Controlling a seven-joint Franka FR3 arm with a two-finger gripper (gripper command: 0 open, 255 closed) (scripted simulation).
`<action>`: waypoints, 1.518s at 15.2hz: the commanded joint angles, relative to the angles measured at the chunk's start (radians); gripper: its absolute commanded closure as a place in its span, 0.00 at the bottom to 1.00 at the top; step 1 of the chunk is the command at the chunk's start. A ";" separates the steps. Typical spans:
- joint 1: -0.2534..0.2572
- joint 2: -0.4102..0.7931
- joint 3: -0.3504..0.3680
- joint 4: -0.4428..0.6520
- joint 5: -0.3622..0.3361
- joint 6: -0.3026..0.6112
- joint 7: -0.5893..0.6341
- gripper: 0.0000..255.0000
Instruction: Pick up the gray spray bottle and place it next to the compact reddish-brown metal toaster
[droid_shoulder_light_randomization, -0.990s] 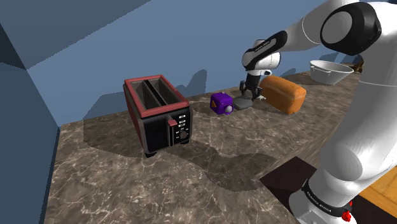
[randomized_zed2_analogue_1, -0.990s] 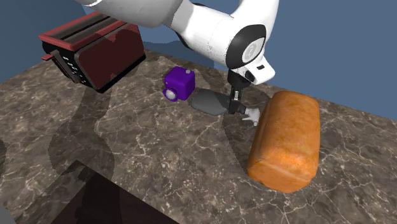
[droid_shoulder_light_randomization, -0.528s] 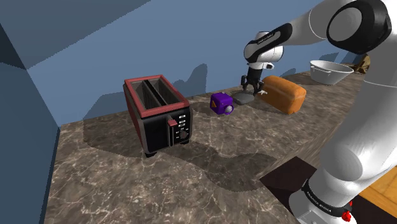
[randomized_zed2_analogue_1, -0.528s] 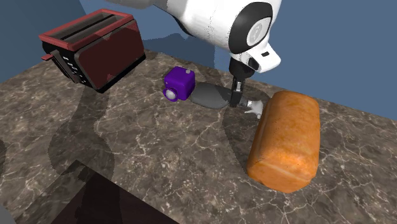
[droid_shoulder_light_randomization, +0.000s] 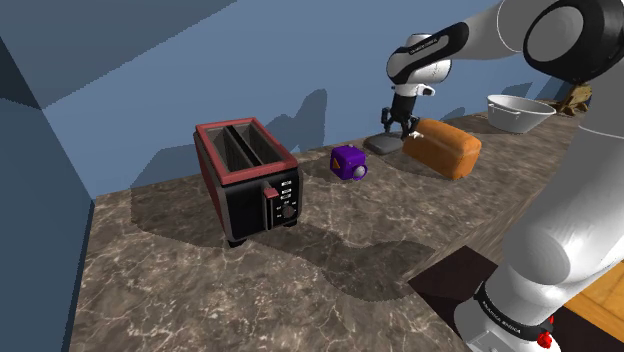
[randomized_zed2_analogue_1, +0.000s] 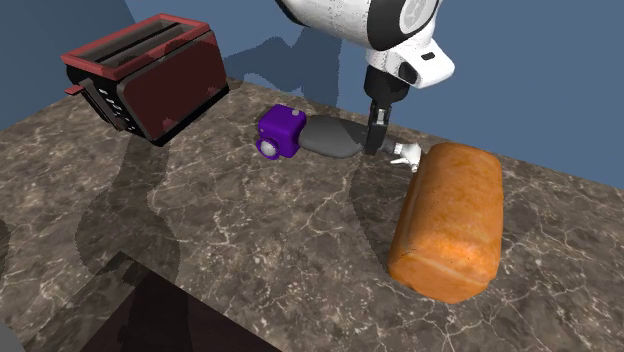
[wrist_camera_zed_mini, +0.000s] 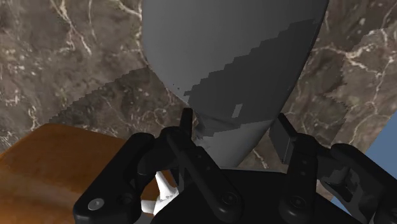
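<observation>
The gray spray bottle hangs on its side a little above the marble counter, its white nozzle pointing toward the bread. My gripper is shut on its neck from above. In the wrist view the two fingers clasp the narrow end of the gray bottle. In the shoulder view the gripper and the bottle are at the back of the counter. The reddish-brown and black toaster stands well off toward that view's left, also seen as the toaster.
A purple cube sits between the toaster and the bottle, close beside the bottle. A brown bread loaf lies just past the nozzle. A pale bowl stands at the back right. A blue wall runs behind the counter.
The gripper has risen with the spray bottle clasped in it; the bottle has come up off the counter and shifted slightly toward the back wall.
</observation>
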 joint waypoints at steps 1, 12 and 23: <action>0.000 -0.009 0.000 0.016 -0.002 -0.025 0.001 1.00; 0.001 -0.044 -0.001 0.120 -0.008 -0.164 0.005 1.00; 0.001 -0.054 -0.002 0.256 -0.011 -0.310 0.006 1.00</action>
